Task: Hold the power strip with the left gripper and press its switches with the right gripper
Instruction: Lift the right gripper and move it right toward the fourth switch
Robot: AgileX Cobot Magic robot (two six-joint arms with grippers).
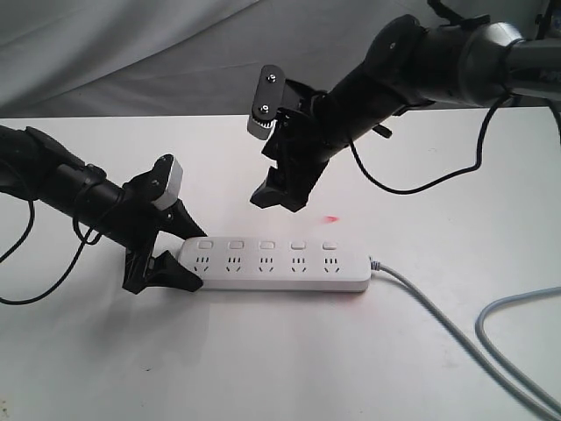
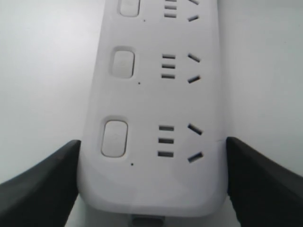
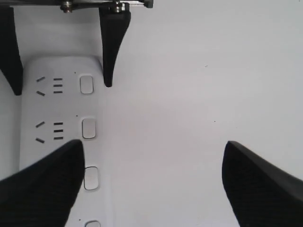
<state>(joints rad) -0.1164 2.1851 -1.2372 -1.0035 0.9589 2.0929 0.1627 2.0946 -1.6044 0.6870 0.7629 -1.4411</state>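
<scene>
I am pinching the power strip, which is lying flat on the counter, with my left gripper. Its jaws are pressing both long edges at the end opposite the cable, so pushes cannot slide it. My right gripper is hovering above the strip's switches, jaws spread wide and touching nothing. I judge it is lining up a press.

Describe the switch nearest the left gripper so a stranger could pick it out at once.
A long white power strip lies on the table, its cable-free end between the left gripper's fingers. Five square switches run along its side away from the camera; the one meant is the end button beside those black fingers, farthest from the grey cable.
</scene>
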